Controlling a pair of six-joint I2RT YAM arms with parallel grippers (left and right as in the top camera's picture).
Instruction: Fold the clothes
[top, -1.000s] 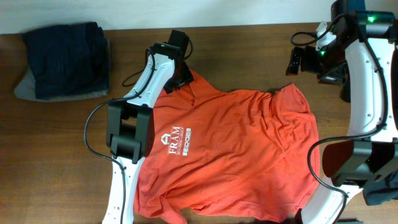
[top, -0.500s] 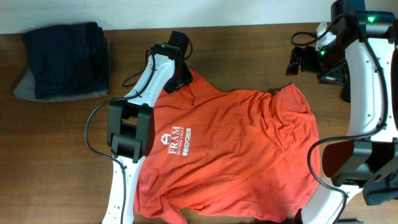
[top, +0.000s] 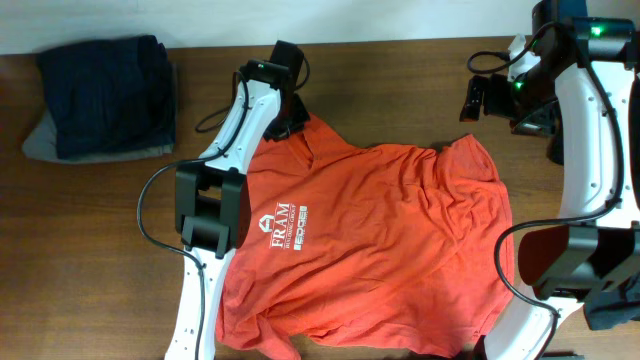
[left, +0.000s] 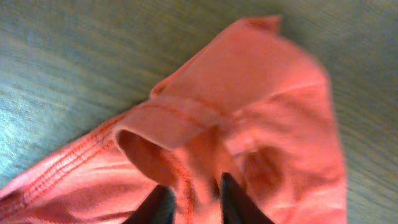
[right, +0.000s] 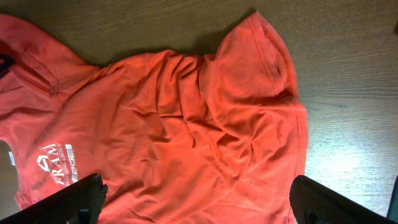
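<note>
An orange-red T-shirt (top: 380, 240) with white lettering lies spread on the wooden table, wrinkled near its right sleeve. My left gripper (top: 285, 120) is at the shirt's upper left sleeve. In the left wrist view its fingers (left: 191, 199) are closing on a fold of the orange sleeve fabric (left: 236, 118), lifted a little off the table. My right gripper (top: 480, 98) hovers open and empty above the table beyond the shirt's right sleeve. The right wrist view looks down on the shirt (right: 186, 137) between its wide-open fingers (right: 199, 202).
A stack of folded dark navy and grey clothes (top: 100, 95) sits at the table's back left. Bare wooden table (top: 90, 250) shows left of the shirt. The arm bases stand at the front left and right.
My left gripper has closed partway on the sleeve. The right arm has not moved.
</note>
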